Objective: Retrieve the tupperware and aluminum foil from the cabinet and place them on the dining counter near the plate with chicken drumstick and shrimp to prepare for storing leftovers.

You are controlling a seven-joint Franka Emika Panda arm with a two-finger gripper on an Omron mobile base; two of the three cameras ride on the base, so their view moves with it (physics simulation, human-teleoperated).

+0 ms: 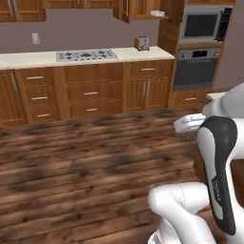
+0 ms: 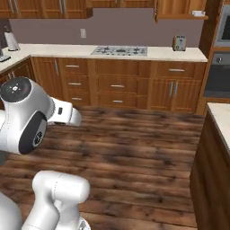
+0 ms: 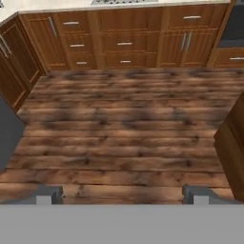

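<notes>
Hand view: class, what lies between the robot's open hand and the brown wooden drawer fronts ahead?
Bare dark wooden plank floor alone fills the stretch from the hand to the drawer fronts.

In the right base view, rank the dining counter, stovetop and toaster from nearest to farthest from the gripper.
1. Dining counter: right edge, alongside the robot; the gripper hangs open over the floor.
2. Stovetop: centre of the back counter.
3. Toaster: back counter, right of the stovetop; roughly as far back, so a close call.
</notes>
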